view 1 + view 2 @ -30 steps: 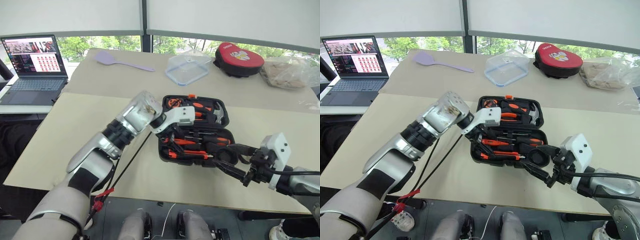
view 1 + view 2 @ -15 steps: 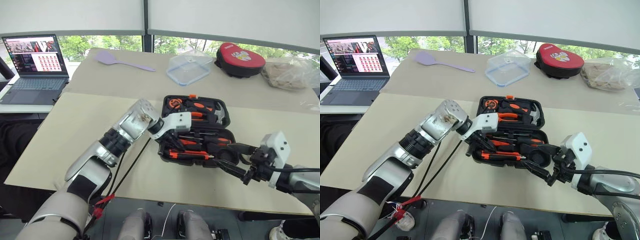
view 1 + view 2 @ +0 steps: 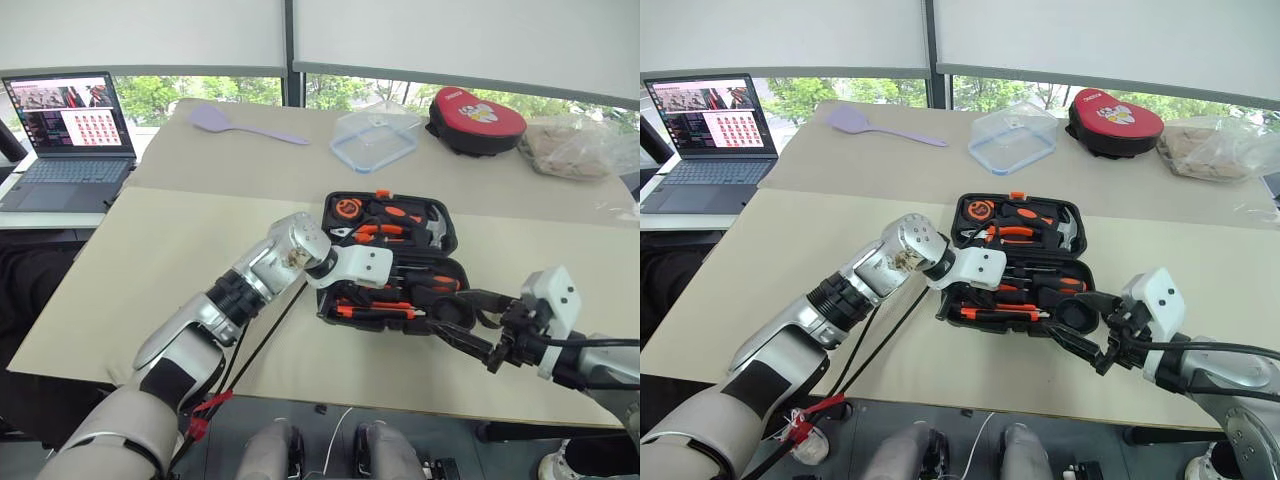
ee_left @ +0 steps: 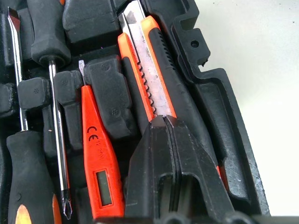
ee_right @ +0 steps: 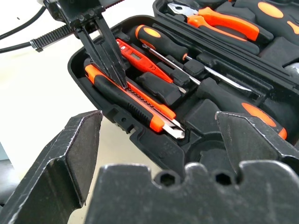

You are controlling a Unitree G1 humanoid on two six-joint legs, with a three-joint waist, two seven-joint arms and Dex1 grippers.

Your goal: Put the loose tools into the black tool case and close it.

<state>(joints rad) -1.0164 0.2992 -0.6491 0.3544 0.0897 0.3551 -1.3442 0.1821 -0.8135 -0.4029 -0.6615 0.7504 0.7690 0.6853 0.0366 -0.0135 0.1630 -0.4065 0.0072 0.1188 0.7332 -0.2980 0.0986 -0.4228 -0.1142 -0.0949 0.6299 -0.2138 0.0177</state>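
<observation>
Pressing closed fingertips onto the utility knife (image 4: 150, 70) in the black tool case (image 3: 335, 305).
Left end effector (image 5: 122, 83) is pinched together, holding nothing, its tips on the knife in the case's front recess; right end effector (image 3: 470, 322), spread wide and empty, hovers beside the case's front right corner on the bench (image 3: 150, 260).

Soft, even daylight from the windows behind; sharp, glare-free pictures.

The tool case (image 3: 446, 236) is black with an orange latch; at its 7 o'clock edge lies an orange-and-black utility knife (image 4: 154, 74) with a bare metal blade strip, beside an orange tester screwdriver (image 4: 97, 158) and black-and-orange-handled screwdrivers (image 4: 28, 186).
</observation>
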